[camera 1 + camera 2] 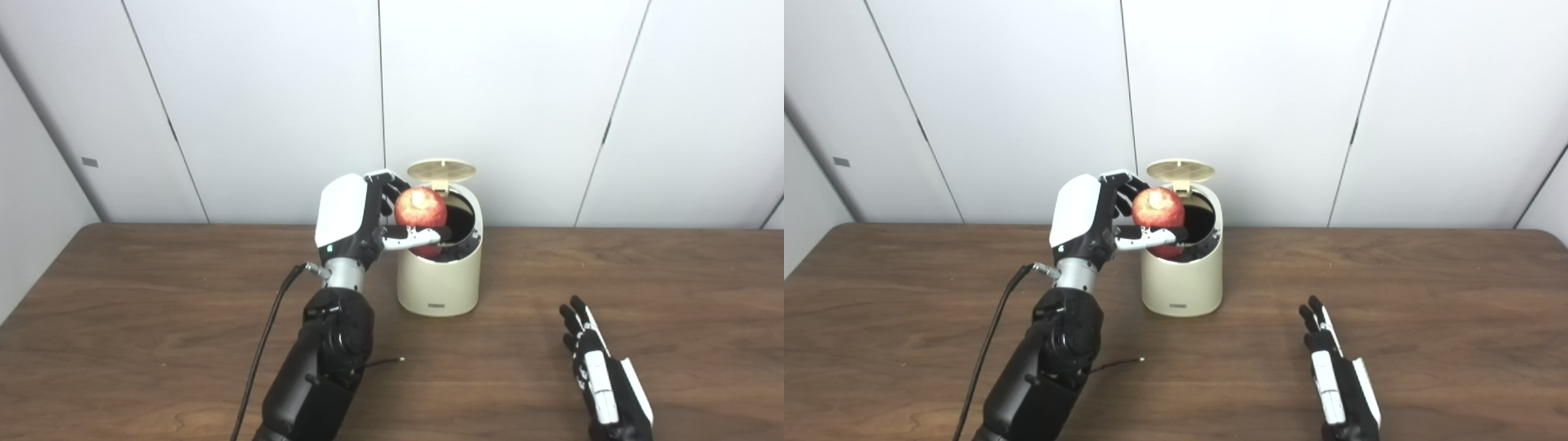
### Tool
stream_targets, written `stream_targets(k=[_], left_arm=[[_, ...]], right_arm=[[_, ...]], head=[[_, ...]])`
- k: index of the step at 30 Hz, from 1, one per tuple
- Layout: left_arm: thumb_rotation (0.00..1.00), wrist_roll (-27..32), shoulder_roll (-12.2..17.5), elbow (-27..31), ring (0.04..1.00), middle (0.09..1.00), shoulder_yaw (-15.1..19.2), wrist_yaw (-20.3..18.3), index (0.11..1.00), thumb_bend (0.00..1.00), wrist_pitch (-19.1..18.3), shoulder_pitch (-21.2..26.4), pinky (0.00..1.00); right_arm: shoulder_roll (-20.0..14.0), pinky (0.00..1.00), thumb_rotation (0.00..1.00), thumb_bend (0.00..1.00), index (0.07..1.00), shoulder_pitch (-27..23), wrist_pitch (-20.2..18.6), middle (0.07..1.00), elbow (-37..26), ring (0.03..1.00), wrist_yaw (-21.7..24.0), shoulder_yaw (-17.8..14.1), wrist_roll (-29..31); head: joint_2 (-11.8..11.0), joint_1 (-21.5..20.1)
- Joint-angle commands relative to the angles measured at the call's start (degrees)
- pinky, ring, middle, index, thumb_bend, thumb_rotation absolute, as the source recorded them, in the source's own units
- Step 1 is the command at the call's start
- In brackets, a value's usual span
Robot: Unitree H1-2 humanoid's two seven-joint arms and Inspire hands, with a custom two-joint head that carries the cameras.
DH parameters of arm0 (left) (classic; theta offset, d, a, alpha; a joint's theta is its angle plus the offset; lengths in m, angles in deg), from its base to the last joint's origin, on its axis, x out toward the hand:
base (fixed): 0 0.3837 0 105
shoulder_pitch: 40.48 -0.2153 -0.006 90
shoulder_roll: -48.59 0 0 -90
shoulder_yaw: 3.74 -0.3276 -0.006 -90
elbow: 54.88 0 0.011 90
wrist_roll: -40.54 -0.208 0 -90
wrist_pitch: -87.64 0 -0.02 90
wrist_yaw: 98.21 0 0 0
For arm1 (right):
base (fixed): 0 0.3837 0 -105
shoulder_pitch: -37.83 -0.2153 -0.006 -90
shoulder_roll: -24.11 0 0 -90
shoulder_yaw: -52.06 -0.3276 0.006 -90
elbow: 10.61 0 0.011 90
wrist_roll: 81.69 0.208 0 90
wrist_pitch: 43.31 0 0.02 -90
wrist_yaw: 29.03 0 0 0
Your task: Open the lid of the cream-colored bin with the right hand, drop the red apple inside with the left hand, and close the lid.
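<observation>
The cream-colored bin (438, 283) stands near the back middle of the wooden table, its round lid (442, 171) flipped up and open at the rear. My left hand (367, 214) is raised at the bin's left rim and is shut on the red apple (420, 209), which hangs over the left part of the dark opening. My right hand (597, 361) lies low over the table to the front right of the bin, fingers stretched out and apart, holding nothing.
The brown wooden table (153, 318) runs up to a white panelled wall (275, 92) close behind the bin. A black cable (263, 349) hangs from my left wrist down over the table's front.
</observation>
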Motion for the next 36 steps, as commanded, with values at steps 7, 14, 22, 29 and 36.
stream_targets(k=[7, 14, 22, 29, 36], left_arm=[[0.0, -0.9, -0.9, -0.4, 0.499, 0.521, -0.7, 3.0, 0.454, 0.5, 1.7, 4.1, 0.46], [0.0, -1.0, -1.0, -0.7, 0.514, 0.524, -1.5, 4.1, 0.437, 0.5, 1.9, 4.4, 0.47], [0.0, -0.8, -1.5, -0.4, 0.51, 0.521, -1.8, 4.1, 0.455, 0.5, 2.2, 4.6, 0.47], [0.0, -0.7, -1.8, -1.4, 0.506, 0.515, -1.9, 4.5, 0.458, 0.5, 2.2, 4.7, 0.46], [0.0, -0.3, -2.6, -4.0, 0.462, 0.488, -1.9, 5.9, 0.48, 0.5, 2.7, 5.1, 0.42]], right_arm=[[-0.1, 1.0, 1.0, 0.62, 0.988, -0.2, 1.9, 0.961, 0.7, 1.0, -0.7, -0.4, -0.4], [-0.3, 1.0, 1.0, 0.62, 0.99, -0.3, 1.8, 0.959, 1.2, 1.0, -0.9, -0.3, -0.9], [-0.2, 1.0, 1.0, 0.62, 0.995, -0.4, 2.1, 0.961, 1.6, 1.0, -1.0, -0.1, -1.0], [-0.1, 1.0, 1.0, 0.64, 0.993, -0.4, 1.9, 0.957, 1.6, 1.0, -1.1, -0.4, -0.7], [-0.2, 1.0, 1.0, 0.66, 0.991, -0.5, 2.2, 0.951, 1.9, 1.0, -1.6, -0.7, -0.8]], head=[[0.1, -0.1], [0.1, 0.1], [0.1, 0.0], [0.0, 0.0], [-0.1, 0.1]])
